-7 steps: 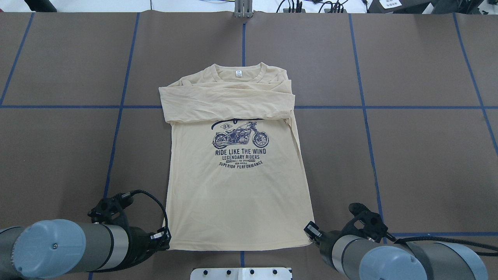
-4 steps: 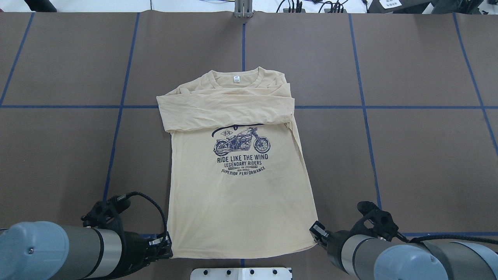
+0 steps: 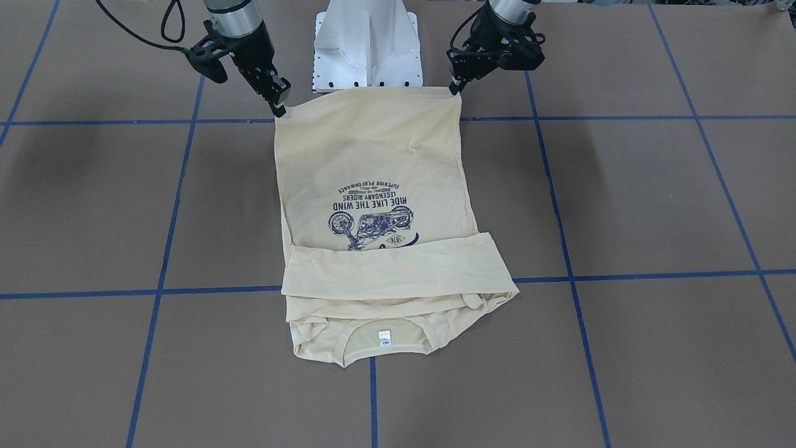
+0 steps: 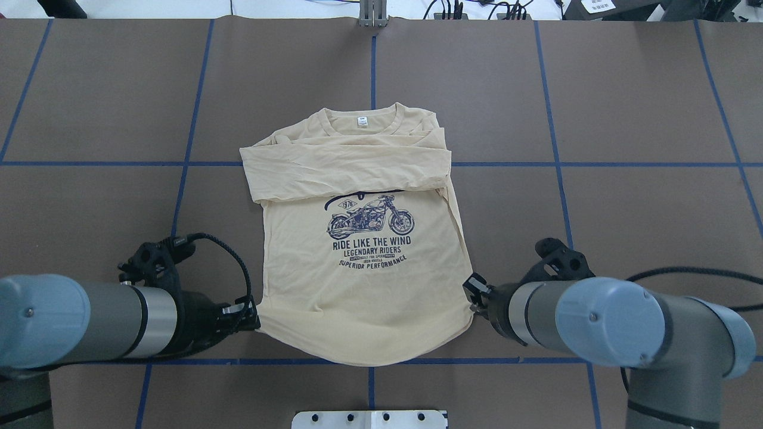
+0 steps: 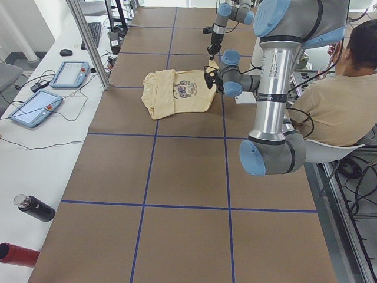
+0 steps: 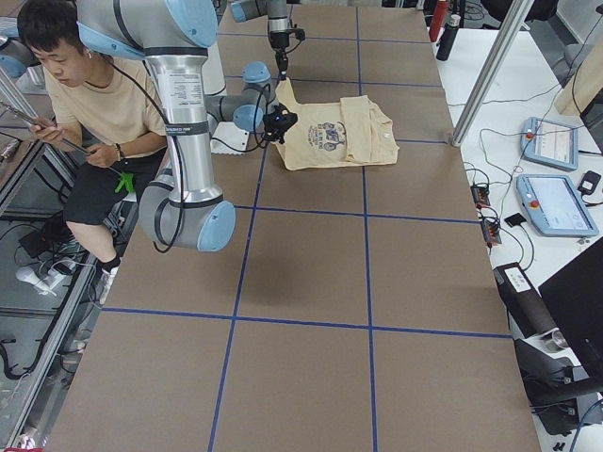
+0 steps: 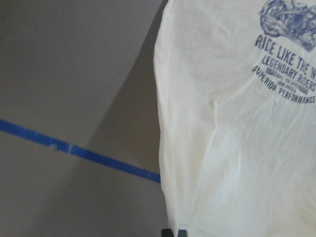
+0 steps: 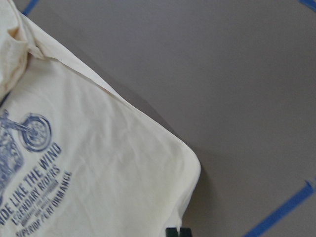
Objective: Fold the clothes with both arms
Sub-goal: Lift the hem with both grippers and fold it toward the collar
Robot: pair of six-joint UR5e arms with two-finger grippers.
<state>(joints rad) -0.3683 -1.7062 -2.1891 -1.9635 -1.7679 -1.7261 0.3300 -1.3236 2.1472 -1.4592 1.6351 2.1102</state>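
Pinching both bottom corners of the T-shirt (image 4: 363, 286) with left gripper (image 4: 253, 314) and right gripper (image 4: 474, 295). Just lifted that edge off the table (image 4: 626, 208) toward the neck — top end flat there, half-fold likely starting.

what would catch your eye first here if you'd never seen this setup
A cream shirt with a navy motorcycle print lies in the middle of the brown table, sleeves folded across its chest. The left gripper and right gripper each pinch a hem corner, holding that edge up off the table near the robot.
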